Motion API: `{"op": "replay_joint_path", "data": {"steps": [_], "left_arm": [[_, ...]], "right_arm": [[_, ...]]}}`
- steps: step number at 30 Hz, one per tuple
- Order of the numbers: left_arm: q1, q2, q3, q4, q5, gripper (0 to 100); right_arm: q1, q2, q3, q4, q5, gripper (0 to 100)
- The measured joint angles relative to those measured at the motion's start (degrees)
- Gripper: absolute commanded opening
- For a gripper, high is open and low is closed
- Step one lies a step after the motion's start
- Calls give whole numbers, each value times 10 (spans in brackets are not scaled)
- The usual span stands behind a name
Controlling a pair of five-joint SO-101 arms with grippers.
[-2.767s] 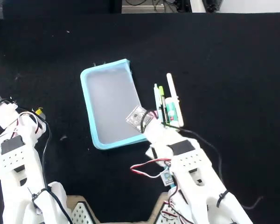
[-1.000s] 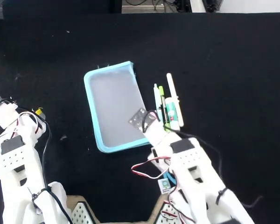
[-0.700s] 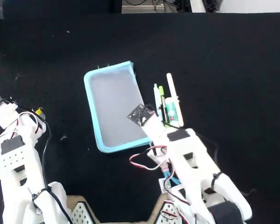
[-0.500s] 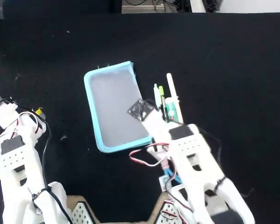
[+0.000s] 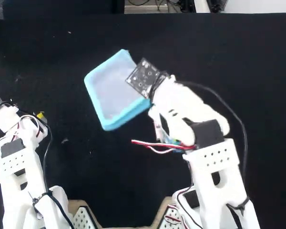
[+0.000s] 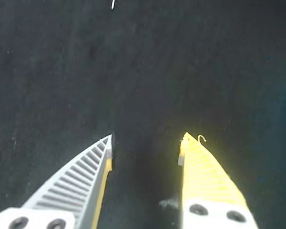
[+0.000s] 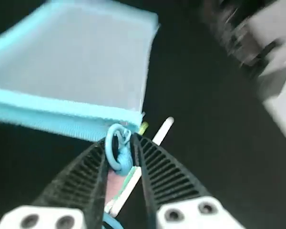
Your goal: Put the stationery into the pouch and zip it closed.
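Pouch [image 5: 113,90]: light blue, mesh-faced, tilted, apparently raised off the black surface [image 5: 238,62].
Right tool [image 7: 120,137]: clamped on the blue zip pull [image 7: 115,149] at the pouch's edge.
Stationery [image 7: 161,130]: a white pen and a green tip lie beneath the right tool, outside the pouch.
Left tool [image 6: 145,141]: fingers apart, holding nothing, over bare surface, well apart from the pouch.
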Motion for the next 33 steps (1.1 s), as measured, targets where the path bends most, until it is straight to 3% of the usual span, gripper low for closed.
{"op": "replay_joint_path", "data": {"steps": [10,16,20,25,33], "left_arm": [[0,-8,-20,47,0,231],[4,-118,-20,92,0,234],[68,-223,-13,119,-34,234],[181,-351,40,129,-129,234],[246,-500,55,201,-163,234]], "right_arm": [[-142,0,-115,-31,0,11],[-206,0,-138,-45,1,11],[-232,0,-140,-73,1,11],[-248,0,-140,-105,1,11],[-250,13,-140,-189,-86,11]]}}
